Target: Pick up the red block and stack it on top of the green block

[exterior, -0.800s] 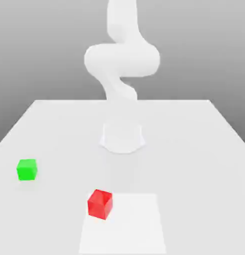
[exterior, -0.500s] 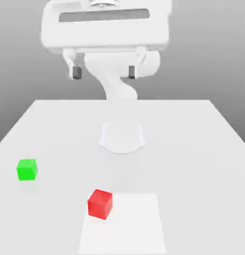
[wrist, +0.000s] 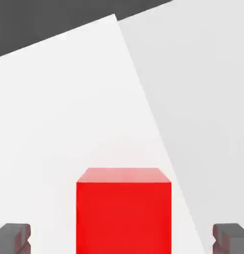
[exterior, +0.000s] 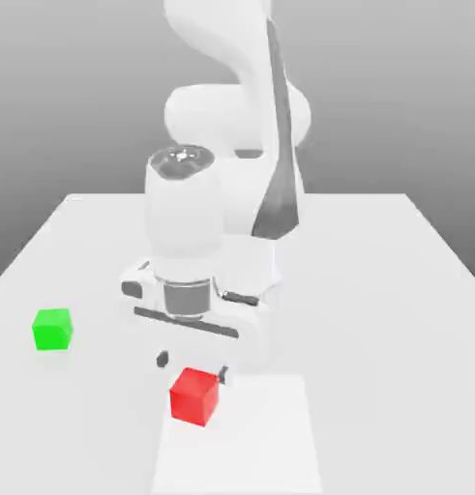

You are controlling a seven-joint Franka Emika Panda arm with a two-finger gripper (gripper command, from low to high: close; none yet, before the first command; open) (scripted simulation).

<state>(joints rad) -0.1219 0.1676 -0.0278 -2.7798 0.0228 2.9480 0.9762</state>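
Gripper [exterior: 192, 364] hanging spread wide just above the red block [exterior: 193, 394], gripping nothing.

Pointing straight down in the lower middle of the exterior view, with 2 dark fingertips [exterior: 163, 360] flanking the cube's top edge and not touching it; in the hand view, bracketing the red block [wrist: 123, 211] with 1 pad [wrist: 12, 238] in each lower corner. Sitting flat on the white table [exterior: 376, 290], at the far-left corner of a brighter square patch [exterior: 265, 435]. Resting well apart at the exterior view's left edge, the green block [exterior: 52, 329]. Likely handling as a light, rigid, matte cube, unlikely to slip or crush; best pinching across 2 opposite vertical faces, around mid-height, squarely centred so as to be keeping level for stacking.
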